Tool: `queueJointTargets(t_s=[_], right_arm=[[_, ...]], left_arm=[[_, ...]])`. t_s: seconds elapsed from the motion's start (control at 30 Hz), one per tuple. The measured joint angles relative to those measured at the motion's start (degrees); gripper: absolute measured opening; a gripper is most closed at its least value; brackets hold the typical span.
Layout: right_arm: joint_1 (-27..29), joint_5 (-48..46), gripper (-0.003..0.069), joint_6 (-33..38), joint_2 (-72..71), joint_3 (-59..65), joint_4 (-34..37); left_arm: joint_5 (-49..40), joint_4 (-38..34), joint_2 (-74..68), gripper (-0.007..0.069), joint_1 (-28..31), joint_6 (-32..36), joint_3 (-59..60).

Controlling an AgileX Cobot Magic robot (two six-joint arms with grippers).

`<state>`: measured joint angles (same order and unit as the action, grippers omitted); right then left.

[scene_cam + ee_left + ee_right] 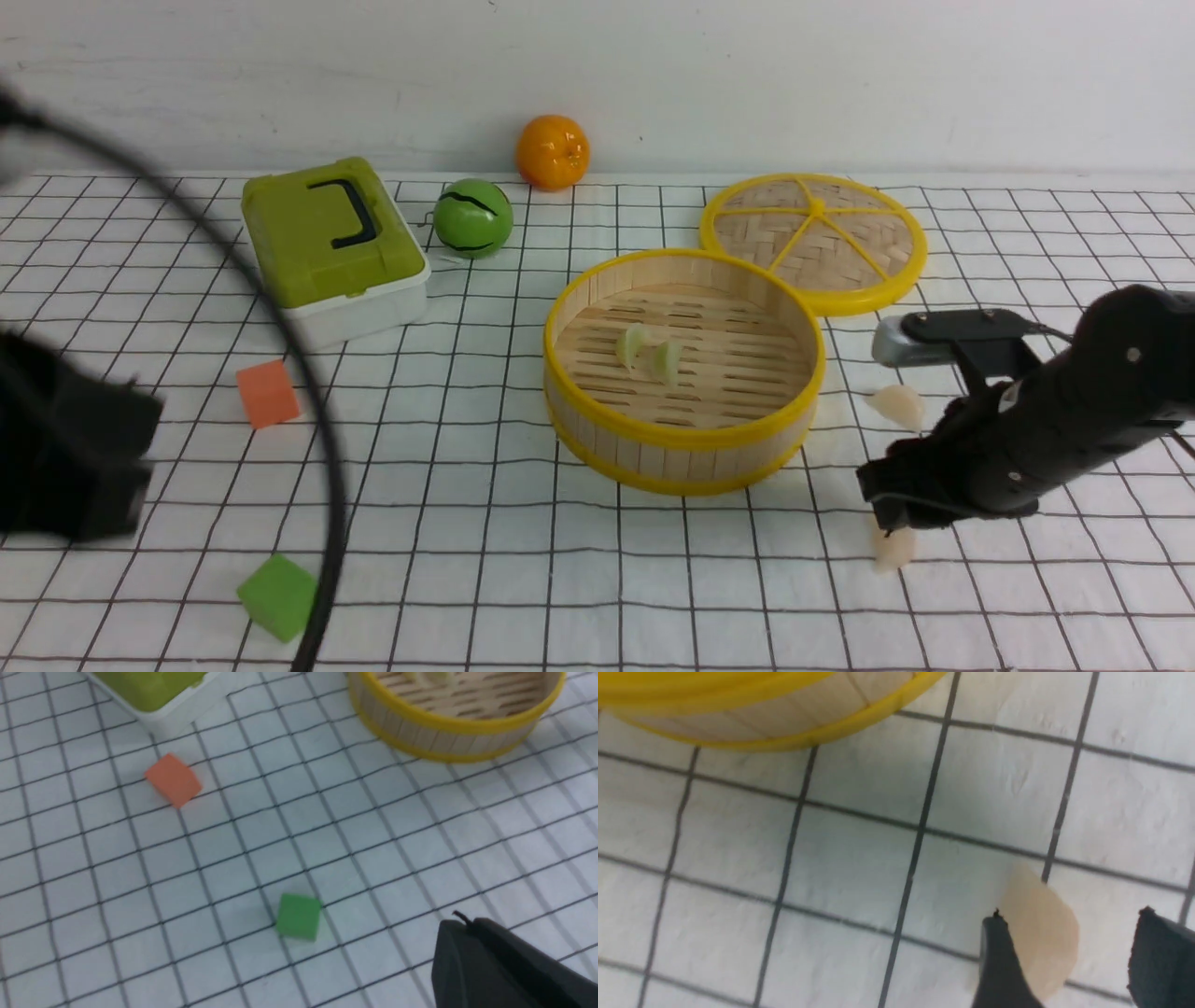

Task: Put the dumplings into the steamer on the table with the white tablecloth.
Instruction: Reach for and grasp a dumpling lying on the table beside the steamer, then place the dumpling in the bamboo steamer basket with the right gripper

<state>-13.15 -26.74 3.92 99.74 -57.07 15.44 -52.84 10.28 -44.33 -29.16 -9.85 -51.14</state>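
The steamer sits mid-table with 2 greenish dumplings side by side on its slatted floor. Outside it on the cloth lie a whitish dumpling at the steamer's 3 o'clock and a second whitish dumpling at 4 o'clock. The right gripper is spread wide over that second one, which lies between the jaws, ungrasped. The left gripper is at 9 o'clock, well apart, clenched with nothing seen in it.
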Motion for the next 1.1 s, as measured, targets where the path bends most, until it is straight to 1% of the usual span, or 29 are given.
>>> queueJointTargets(t_s=[0.03,0.07,0.1,0.17,0.2,0.23,0.27,0.3,0.4,0.5,0.57,0.67,0.77,0.8,0.9,0.93,1.1], right_arm=[[0.0,0.0,0.0374,-0.02,0.32,0.0,-0.05],[0.0,0.81,0.037,-0.26,2.89,-0.63,-0.19],[0.0,0.81,0.0369,-0.26,3.14,-0.71,-0.19],[0.0,0.79,0.0325,-0.33,4.52,-1.31,-0.45],[0.0,0.63,0.0281,-0.33,4.63,-1.37,-0.67],[0.0,0.63,0.0265,-0.33,4.63,-1.37,-0.68],[0.06,0.55,0.0214,-0.33,4.63,-1.37,-0.67],[0.06,0.16,0.018,-0.33,4.23,-1.44,-0.68],[0.06,-3.99,0.0178,-0.33,2.48,-1.7,-1.31],[0.0,-7.72,0.0171,-0.33,-1.43,-4.26,-1.71],[-0.15,-9.07,0.0168,-0.33,-4.31,-8.16,-1.4],[-1.91,-9.36,0.0168,-0.33,-5.46,-14.6,-1.27],[-4.94,-8.47,0.0168,-0.33,-3.02,-20.45,-0.9],[-6.59,-8.06,0.0168,-0.33,0.06,-24.12,-0.84],[-8.04,-7.58,0.0168,-0.33,4.52,-28.51,-1.04],[-8.75,-7.52,0.0168,-0.33,8.25,-30.94,-1.53],[-9.16,-7.32,0.0168,-0.33,18.4,-37.71,-4.29]], left_arm=[[0.06,0.3,0.52,-0.0012,0.0,-0.12,0.71],[0.0,2.56,4.8,-0.0012,0.0,-0.7,6.28],[0.0,2.79,4.8,-0.0012,0.0,-0.8,6.28],[-0.37,4.6,9.84,-0.0012,0.0,-2.35,12.08],[-0.58,5.02,11.82,-0.0012,0.0,-2.88,14.76],[-0.57,5.13,12.14,-0.0012,0.0,-2.93,15.11],[-0.7,5.25,14.14,-0.0012,0.0,-3.35,17.26],[-0.7,5.39,15.6,-0.0012,0.0,-3.76,18.59],[-0.7,5.52,17.76,-0.0012,0.0,-5.59,21.59],[1.38,6.21,19.8,-0.0012,0.0,-7.22,24.63],[4.59,6.69,21.29,-0.0012,0.0,-7.91,26.18],[9.46,6.81,23.05,-0.0012,0.0,-9.23,27.4],[12.52,6.88,24.23,-0.0012,0.0,-10.92,28.21],[13.05,7.0,24.4,-0.0012,0.0,-11.38,28.32],[13.36,7.05,24.52,-0.0012,0.0,-11.63,28.39],[13.44,7.05,24.7,-0.0012,0.0,-11.75,28.48],[13.44,7.16,24.71,-0.0012,0.0,-11.93,28.65]])
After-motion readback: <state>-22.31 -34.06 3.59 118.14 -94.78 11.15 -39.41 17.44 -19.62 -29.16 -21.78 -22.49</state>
